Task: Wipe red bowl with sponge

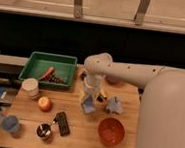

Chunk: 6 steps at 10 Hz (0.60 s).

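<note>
My gripper [88, 102] points down over the middle of the wooden table [78, 142], at the end of the white arm [136, 73] that reaches in from the right. Its fingers are shut on the sponge [88, 108], a small blue-grey block that sits tilted at the fingertips, well above the tabletop. The red bowl [111, 131] stands upright near the front right of the table, below and to the right of the gripper and apart from it.
A pale grey-blue cloth [114, 105] lies just right of the gripper. A black remote-like thing [61, 123], a metal cup [43, 131], a blue cup [10, 124], an orange fruit [45, 104] and a white cup [30, 87] stand at left. A green tray [49, 68] sits at back left.
</note>
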Each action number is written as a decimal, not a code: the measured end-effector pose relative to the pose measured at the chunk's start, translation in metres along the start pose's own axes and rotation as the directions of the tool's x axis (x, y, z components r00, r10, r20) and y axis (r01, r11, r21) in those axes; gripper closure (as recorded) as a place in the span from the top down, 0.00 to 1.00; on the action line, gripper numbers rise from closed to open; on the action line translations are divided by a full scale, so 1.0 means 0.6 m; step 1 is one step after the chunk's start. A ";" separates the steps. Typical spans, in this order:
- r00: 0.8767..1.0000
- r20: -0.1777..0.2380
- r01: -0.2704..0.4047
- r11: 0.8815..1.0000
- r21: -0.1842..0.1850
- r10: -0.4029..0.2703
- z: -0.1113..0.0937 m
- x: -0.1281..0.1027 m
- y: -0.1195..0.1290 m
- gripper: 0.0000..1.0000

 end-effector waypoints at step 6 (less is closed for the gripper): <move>0.989 0.069 -0.132 0.990 0.059 0.127 -0.085 0.116 -0.117 0.00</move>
